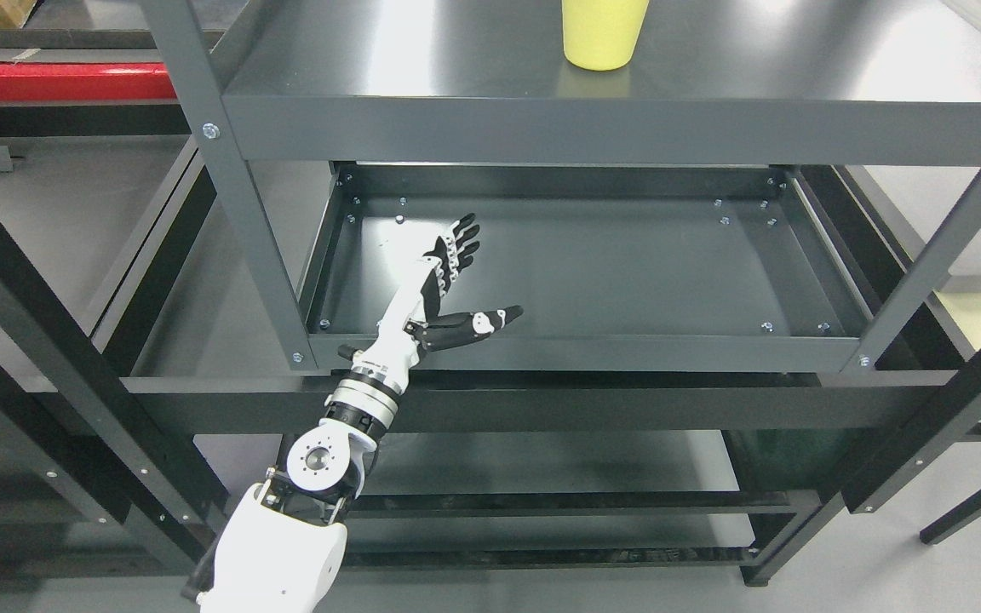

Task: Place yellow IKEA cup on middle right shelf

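We see the yellow cup (598,32) standing upright on the upper shelf board (422,60) at the top centre of the frame, its upper part cut off by the picture's edge. Below it, the tray-like shelf (627,264) in the middle of the frame holds nothing but our left hand (455,281), which reaches in from the lower left with fingers spread and thumb out, gripping nothing. The right hand is not in view. We cannot settle which level counts as the middle right shelf. If the cup's board is that one, the cup already sits where it should and the hand is free. If the tray below is meant, the hand would need to rise to the cup and close around it.
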Motion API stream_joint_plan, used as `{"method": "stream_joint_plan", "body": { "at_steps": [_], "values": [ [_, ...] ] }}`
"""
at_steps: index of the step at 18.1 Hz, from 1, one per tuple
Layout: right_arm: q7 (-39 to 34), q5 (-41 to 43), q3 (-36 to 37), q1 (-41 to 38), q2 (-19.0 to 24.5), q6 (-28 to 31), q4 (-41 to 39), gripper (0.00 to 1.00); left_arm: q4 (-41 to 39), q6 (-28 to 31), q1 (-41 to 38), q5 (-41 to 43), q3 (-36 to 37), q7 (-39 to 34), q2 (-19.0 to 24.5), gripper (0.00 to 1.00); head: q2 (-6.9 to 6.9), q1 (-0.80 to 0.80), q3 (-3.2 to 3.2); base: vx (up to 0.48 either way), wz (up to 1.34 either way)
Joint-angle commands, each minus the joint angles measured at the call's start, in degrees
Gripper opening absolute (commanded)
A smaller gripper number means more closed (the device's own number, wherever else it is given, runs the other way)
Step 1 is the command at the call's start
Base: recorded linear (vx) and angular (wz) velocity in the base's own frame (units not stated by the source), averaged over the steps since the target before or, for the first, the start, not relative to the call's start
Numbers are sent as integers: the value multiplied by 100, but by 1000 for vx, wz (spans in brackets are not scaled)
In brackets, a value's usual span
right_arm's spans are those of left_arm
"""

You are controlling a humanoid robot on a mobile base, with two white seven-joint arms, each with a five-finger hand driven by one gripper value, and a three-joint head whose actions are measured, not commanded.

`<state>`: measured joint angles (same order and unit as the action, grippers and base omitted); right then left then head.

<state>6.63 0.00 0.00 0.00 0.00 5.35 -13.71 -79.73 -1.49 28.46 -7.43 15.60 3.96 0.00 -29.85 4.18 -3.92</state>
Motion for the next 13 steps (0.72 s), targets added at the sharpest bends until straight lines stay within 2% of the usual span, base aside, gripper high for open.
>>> {"method": "stream_joint_plan", "body": {
  "at_steps": [1,7,13],
  "values": [
    [5,141,-97,-79,-100,2,0,99,-271,114,-148,66,-645,-1,100,99,0,0,0,0,0],
    [5,141,-97,-79,-100,2,0,99,-298,228,-139,128,-1085,8,100,99,0,0,0,0,0],
    [5,141,-97,-79,-100,2,0,99,-298,263,-139,137,-1094,8,100,99,0,0,0,0,0]
  ]
}}
